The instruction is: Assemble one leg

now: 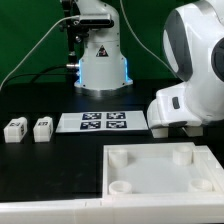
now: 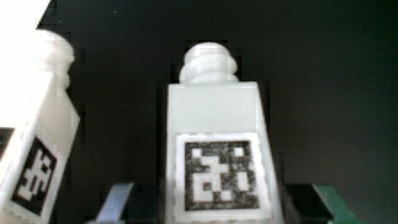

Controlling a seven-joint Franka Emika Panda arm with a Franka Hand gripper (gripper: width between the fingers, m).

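Gripper: in the wrist view the gripper [image 2: 217,203] was partly closed and gripped the leg; its dark fingers [image 2: 125,200] sat one on each side of the leg
Leg: the leg [image 2: 217,115] was between the fingers, over the black table [image 2: 329,70]; it was a white block with a ridged peg [image 2: 210,60] at the end far from the camera
Tag: a black-and-white square tag [image 2: 221,175] covered the leg's face near the fingers and was turned toward the camera
Neighbouring leg: a second white block [image 2: 43,110] was just beside the leg, separated from it by a dark gap; the tag on its side facing the leg was wholly in view
Pair of legs: in the exterior view two small white blocks [image 1: 15,128] [image 1: 42,128] stood side by side at the exterior view's left, close but apart; these were not the ones in the wrist view
Marker board: the marker board [image 1: 103,121] lay flat just to the exterior view's right of the pair
Plate: the large white plate [image 1: 150,150] with round corner sockets lay nearest the camera, apart from the pair
Arm: the white arm [image 1: 190,70] filled the exterior view's right, and the gripper could be made out beneath it there
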